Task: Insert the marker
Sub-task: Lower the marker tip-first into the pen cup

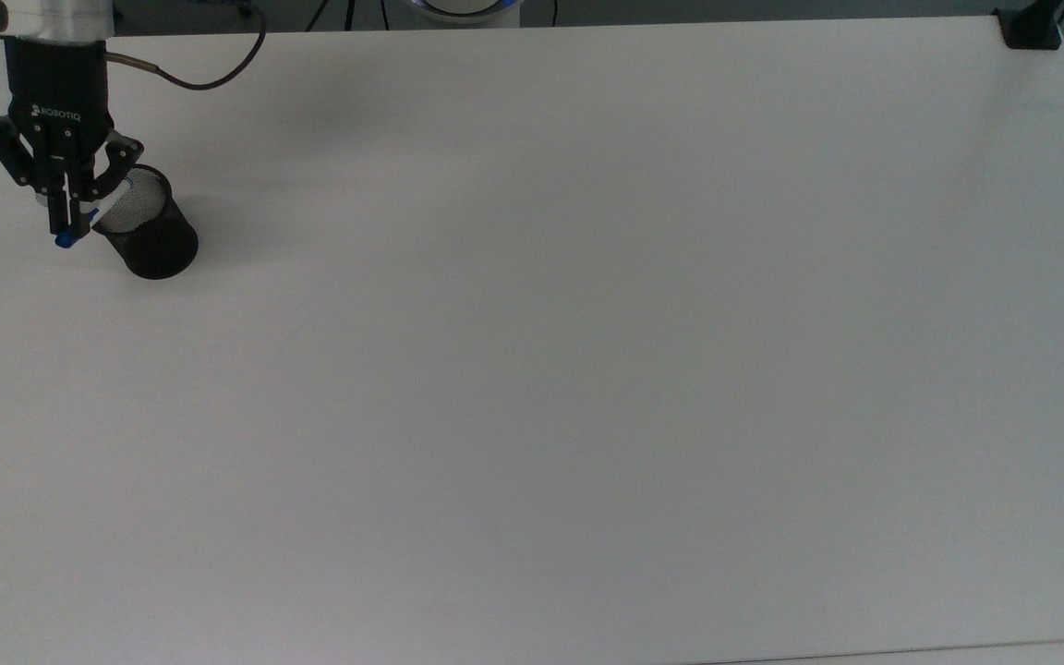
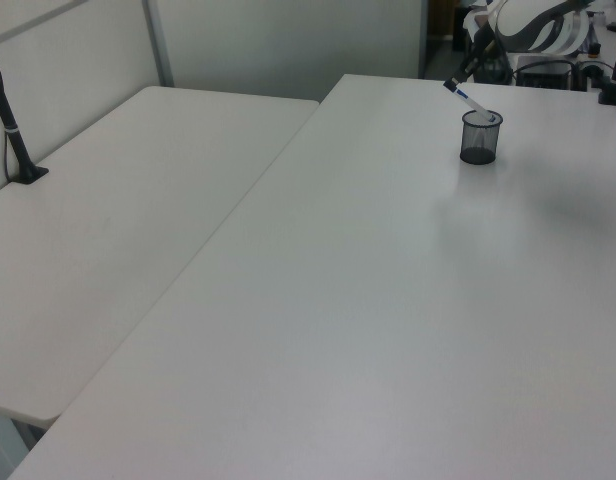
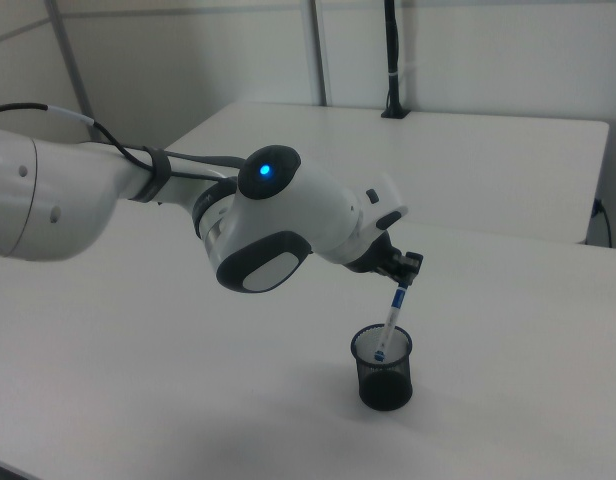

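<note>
Marker (image 3: pixel 390 322), slim white barrel, black mesh cup (image 3: pixel 382 368)

A second white worktop (image 2: pixel 118 210) adjoins the main worktop (image 1: pixel 587 369); a black post (image 2: pixel 10 125), perhaps a camera mount, is clamped at its edge.

The gripper (image 1: pixel 69 224) is clamped on the marker (image 1: pixel 89 222), whose blue end pokes out just below the fingertips. The white barrel slants over the rim of the black mesh cup (image 1: pixel 149 235), which stands on the white counter (image 1: pixel 587 351) just beside the gripper, on the top view's right.
</note>
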You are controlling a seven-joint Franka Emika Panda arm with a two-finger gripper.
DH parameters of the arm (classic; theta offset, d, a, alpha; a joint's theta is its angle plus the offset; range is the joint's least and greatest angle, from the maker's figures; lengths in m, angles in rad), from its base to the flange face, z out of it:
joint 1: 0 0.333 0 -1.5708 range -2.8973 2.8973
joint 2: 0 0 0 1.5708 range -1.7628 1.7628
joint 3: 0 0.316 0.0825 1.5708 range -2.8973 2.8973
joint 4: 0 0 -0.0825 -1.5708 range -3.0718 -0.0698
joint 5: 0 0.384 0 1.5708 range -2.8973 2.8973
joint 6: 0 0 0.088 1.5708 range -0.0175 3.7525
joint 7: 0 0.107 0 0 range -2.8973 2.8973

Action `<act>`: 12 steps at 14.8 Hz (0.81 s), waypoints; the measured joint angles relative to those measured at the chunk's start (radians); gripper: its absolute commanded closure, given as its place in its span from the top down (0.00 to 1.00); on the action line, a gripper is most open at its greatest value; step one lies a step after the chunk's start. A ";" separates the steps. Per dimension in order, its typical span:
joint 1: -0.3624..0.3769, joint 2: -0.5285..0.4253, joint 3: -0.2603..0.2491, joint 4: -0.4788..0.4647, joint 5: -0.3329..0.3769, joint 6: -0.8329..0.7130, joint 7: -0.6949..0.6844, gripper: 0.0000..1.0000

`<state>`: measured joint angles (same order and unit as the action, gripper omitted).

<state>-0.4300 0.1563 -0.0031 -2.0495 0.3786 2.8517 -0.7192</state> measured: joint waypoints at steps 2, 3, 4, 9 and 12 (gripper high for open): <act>0.001 0.000 0.000 -0.003 0.000 0.000 0.000 0.00; 0.001 0.000 0.000 -0.005 0.000 0.000 0.000 0.00; 0.001 0.001 0.000 -0.007 0.001 0.000 0.000 0.00; 0.016 0.002 0.005 -0.065 0.031 0.115 -0.001 0.00; 0.020 0.001 0.005 -0.109 0.032 0.159 -0.001 0.00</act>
<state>-0.4098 0.1576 0.0022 -2.1587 0.4102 3.0107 -0.7207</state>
